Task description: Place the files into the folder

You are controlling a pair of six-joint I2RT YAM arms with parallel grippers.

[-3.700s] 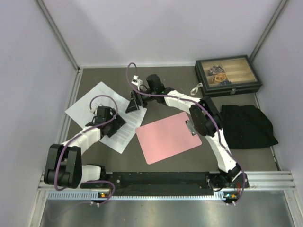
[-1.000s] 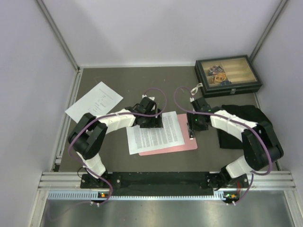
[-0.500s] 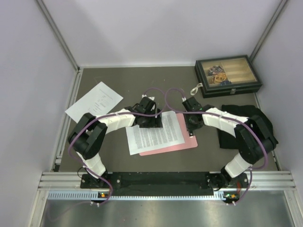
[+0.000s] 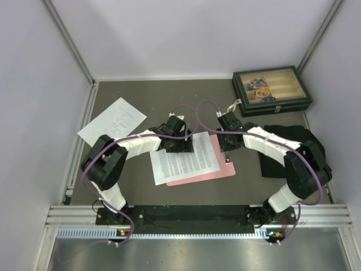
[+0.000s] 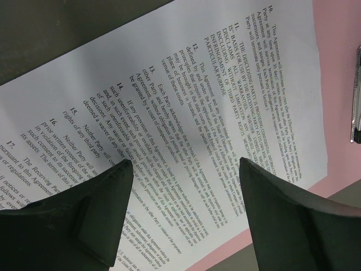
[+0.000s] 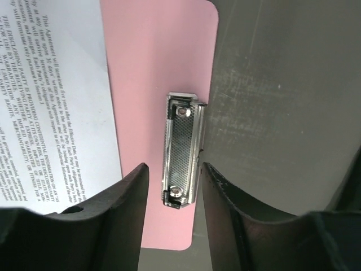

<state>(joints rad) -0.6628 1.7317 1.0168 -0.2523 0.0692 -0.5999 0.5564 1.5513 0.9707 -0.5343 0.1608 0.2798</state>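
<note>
Dark table (image 4: 169, 96), pale walls (image 4: 197, 34). Left gripper (image 5: 183, 164): jaws apart over the printed sheet (image 5: 197, 84). Right gripper (image 6: 174, 166): jaws apart, clip (image 6: 183, 152) of the folder (image 6: 152, 68) between them.

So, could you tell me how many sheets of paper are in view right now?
2. The densely printed sheet lies on the pink clipboard in the middle; the sparsely printed sheet lies on the dark tabletop to the far left. Another could be hidden beneath either.

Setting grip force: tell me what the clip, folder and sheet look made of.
Clip: metal, probably steel; silvery, glossy, with a textured plate and two rivets. Folder: likely plastic, maybe coated board; flat, evenly pink, matte, rounded corner. Sheet: plain white paper, matte, black print.
</note>
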